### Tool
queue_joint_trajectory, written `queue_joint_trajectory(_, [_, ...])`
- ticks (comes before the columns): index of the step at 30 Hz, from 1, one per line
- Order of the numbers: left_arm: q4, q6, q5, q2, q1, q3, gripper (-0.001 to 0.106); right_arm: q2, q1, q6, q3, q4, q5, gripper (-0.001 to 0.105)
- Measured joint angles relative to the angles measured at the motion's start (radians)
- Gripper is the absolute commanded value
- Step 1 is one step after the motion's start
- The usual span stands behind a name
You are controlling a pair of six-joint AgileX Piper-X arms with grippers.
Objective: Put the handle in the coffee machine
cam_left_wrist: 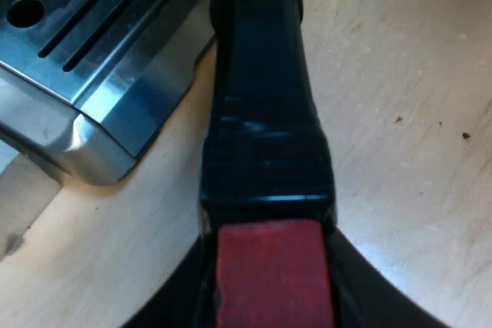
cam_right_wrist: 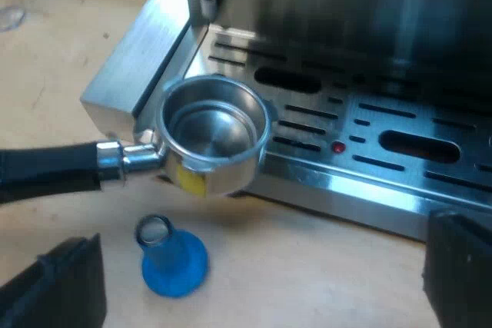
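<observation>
The dark handle (cam_left_wrist: 261,113) of the holder (cam_right_wrist: 214,132) is clamped between the left fingers (cam_left_wrist: 361,301), which are closed on it at its red end (cam_left_wrist: 269,274). From there the handle runs straight out ahead of them, above the wooden counter (cam_left_wrist: 400,74). Just beside the handle, ahead of the left fingers, a corner of the slotted drip tray (cam_left_wrist: 92,44) of the espresso machine (cam_right_wrist: 346,13) is seen.

The right fingers (cam_right_wrist: 54,286) are held wide apart and grip nothing. Ahead of them the holder is seen from above, carried clear of the counter. Its round metal basket, bare metal inside, is placed over the corner of the drip tray, at the foot of the machine's front. Whether basket and tray touch cannot be told. The holder is not yet locked into the machine.

A blue tamper (cam_right_wrist: 173,259) stands upright on the counter between the right fingers and the basket, near the basket's underside.
</observation>
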Motion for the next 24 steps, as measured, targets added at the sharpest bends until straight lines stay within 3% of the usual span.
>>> queue_joint_trajectory(9, [-0.010,0.026,0.066,0.076,0.106,-0.004,0.000,0.130,0.001,-0.039,0.000,-0.221,0.114,0.085])
queue_joint_trajectory(18, [-0.010,0.161,0.114,0.245,0.203,-0.087,0.000,0.217,0.001,-0.077,0.000,-0.374,0.255,0.085])
queue_joint_trajectory(24, [-0.014,0.244,0.121,0.366,0.213,-0.134,0.000,0.282,0.001,-0.119,0.000,-0.470,0.315,0.085])
